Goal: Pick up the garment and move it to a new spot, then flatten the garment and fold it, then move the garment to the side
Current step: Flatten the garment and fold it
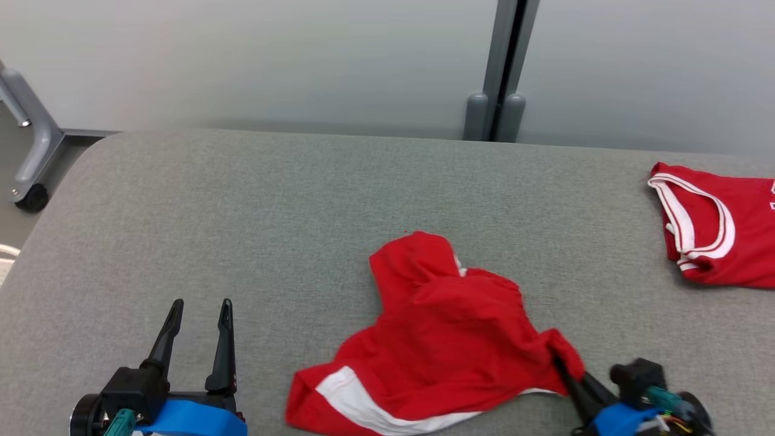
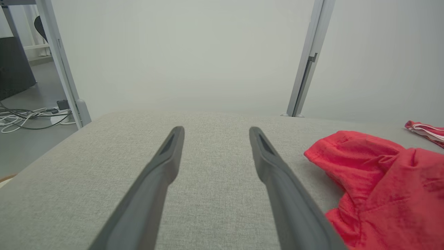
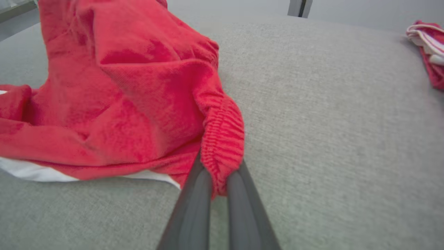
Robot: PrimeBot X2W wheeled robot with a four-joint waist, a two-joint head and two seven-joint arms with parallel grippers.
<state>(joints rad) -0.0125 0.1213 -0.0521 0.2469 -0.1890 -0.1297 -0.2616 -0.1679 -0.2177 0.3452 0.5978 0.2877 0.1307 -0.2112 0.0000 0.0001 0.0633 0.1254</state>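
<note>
Surface: a wide grey woven-fabric surface (image 1: 242,212) with rounded corners, bare over most of its left half.
Background: pale wall panels (image 1: 303,60) right behind the far edge, split by a grey upright post (image 1: 505,66); a grey wheeled leg (image 1: 30,151) stands on the floor past the far left corner.
Garment: the red garment (image 1: 448,315) lies crumpled on the surface, near the front edge and a little right of the middle. One lobe reaches toward the far side, and a white band runs along its near hem.
Right gripper: the right gripper (image 3: 220,170) sits low at the garment's right end. Its two dark fingers are pressed together on a ribbed, elastic-looking edge of the red cloth, which bunches up over the fingertips.
Left gripper: the left gripper (image 1: 201,303) is at the front left, above bare surface. Its fingers (image 2: 163,163) are spread wide with nothing between them, well apart from the garment on its right.
Second garment: another red piece with white trim, the second garment (image 1: 720,236), lies at the right edge, apart from the first.
Floor: loose cables (image 2: 27,118) lie beyond the surface's left end.
</note>
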